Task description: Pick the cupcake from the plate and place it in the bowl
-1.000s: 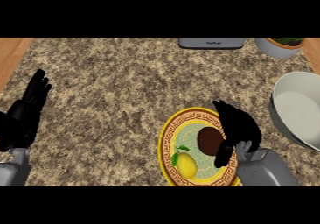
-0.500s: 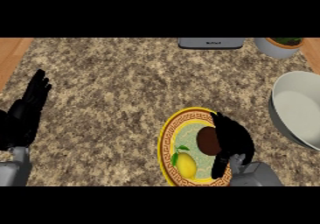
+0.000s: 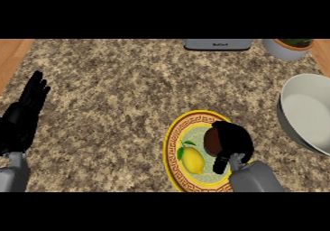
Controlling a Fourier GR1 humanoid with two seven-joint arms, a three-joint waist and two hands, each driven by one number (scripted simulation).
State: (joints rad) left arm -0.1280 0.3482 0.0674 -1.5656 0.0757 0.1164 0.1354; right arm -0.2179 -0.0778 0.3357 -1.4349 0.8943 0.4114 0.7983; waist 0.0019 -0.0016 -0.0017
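A yellow-rimmed patterned plate [image 3: 174,135] lies near the counter's front, right of centre. On it sit a yellow lemon [image 3: 193,159] and a dark brown cupcake [image 3: 212,140]. My right hand [image 3: 233,140] is over the plate with its fingers curled round the cupcake's right side, hiding most of it. The large white bowl [image 3: 313,113] stands at the right edge, apart from the hand. My left hand [image 3: 21,118] rests open at the left edge, fingers up.
A grey appliance [image 3: 217,44] sits at the counter's back edge. A white pot with a plant [image 3: 287,48] stands at the back right. Wood flooring shows past the counter at both upper corners.
My right hand has moved left onto the plate and its fingers have curled round the cupcake. The left hand has stayed put.
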